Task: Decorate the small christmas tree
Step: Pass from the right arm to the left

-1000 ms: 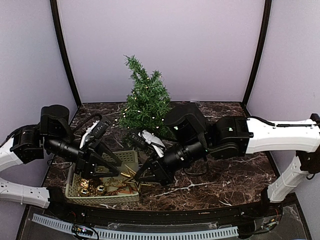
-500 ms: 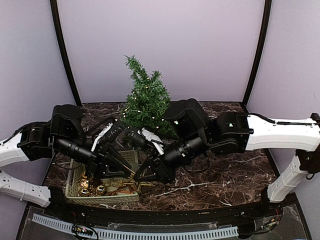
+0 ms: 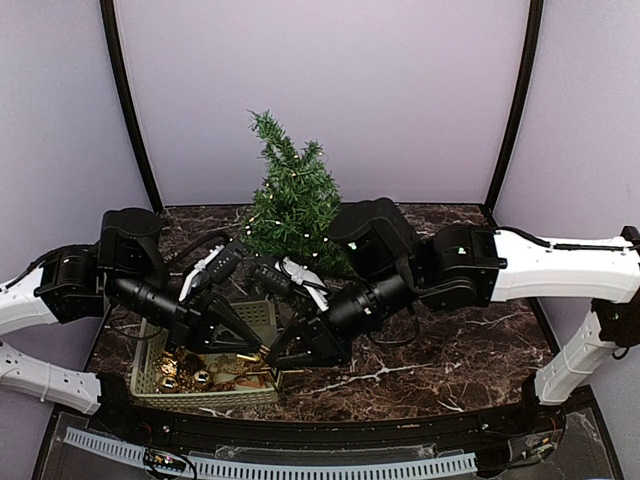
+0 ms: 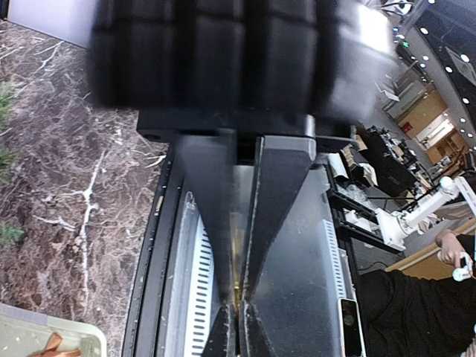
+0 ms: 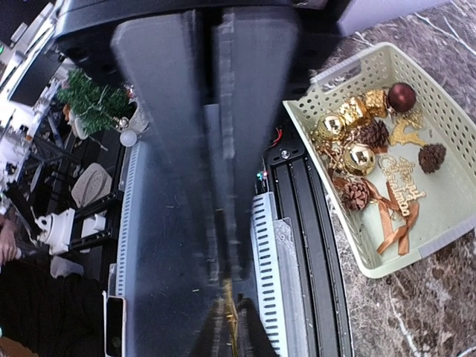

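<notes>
The small christmas tree [image 3: 292,200] stands at the back of the marble table, behind both arms. Both grippers meet tip to tip above the right end of the basket [image 3: 262,312], with a thin gold ornament [image 3: 250,357] between them. My left gripper [image 3: 258,350] is shut on that gold ornament [image 4: 238,294], which shows as a gold sliver between the jaws of the left gripper [image 4: 238,312]. In the right wrist view my right gripper [image 5: 232,316] is blurred, its tips a little apart with the gold ornament [image 5: 229,305] still between them.
The pale green basket [image 5: 372,269] holds gold balls [image 5: 359,158], pine cones [image 5: 355,195], a dark red ball [image 5: 401,97] and ribbon. The table's black front rail [image 5: 297,245] runs just under both grippers. Purple walls close the back and sides.
My left gripper moved right to the right gripper's tip and closed on the gold ornament. The right jaws, shut before, have parted slightly.
</notes>
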Robot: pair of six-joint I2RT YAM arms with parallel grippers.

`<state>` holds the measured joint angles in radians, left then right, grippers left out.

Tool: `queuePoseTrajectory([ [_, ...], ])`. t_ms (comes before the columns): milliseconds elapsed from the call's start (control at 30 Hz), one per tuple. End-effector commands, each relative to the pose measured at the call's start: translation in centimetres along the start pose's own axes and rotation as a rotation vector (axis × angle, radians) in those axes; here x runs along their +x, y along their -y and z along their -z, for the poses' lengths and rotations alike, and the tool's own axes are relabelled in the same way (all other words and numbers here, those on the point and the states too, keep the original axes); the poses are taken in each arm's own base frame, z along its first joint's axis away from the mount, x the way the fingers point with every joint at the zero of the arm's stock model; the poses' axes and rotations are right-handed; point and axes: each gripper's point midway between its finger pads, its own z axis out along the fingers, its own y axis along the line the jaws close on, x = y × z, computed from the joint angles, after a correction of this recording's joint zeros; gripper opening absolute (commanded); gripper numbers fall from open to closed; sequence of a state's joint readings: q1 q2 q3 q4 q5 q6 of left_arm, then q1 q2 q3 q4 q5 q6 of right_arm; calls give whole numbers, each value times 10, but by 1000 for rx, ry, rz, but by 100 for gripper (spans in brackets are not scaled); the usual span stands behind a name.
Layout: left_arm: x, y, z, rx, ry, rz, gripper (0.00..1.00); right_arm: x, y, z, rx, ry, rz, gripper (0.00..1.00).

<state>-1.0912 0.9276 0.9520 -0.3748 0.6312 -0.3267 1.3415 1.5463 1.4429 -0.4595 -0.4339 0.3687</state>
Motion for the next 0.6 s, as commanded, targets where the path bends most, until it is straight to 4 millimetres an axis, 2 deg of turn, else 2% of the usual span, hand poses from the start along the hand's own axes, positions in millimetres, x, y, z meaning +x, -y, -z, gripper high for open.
queuePoseTrajectory([
  [0,-7,13,5,49,52,-20,0,-16,10,13,46,92,23,39],
  [33,-11,12,7,34,73,-28,0,-20,12,21,65,126,23,55],
  [67,-16,5,8,-9,102,-31,0,-25,16,29,92,168,22,65],
  [133,-31,-4,12,-72,182,-37,0,-34,26,52,150,279,7,76],
  [267,-74,-9,25,-130,409,-72,0,-56,37,117,209,644,-28,83],
  [300,-88,-4,29,-113,482,-103,0,-57,38,134,215,739,-40,85],
  [333,-95,-8,32,-134,522,-97,0,-60,40,153,229,849,-51,87],
  [367,-107,-2,39,-124,587,-120,0,-59,39,167,224,931,-53,87],
  [400,-112,-7,42,-147,628,-115,0,-58,38,179,212,1002,-53,87],
  [467,-125,-3,53,-146,720,-134,0,-55,36,193,181,1107,-51,88],
  [500,-134,5,62,-122,780,-161,0,-55,35,196,162,1145,-45,88],
  [567,-142,12,69,-105,834,-182,0,-60,32,192,133,1171,-21,88],
])
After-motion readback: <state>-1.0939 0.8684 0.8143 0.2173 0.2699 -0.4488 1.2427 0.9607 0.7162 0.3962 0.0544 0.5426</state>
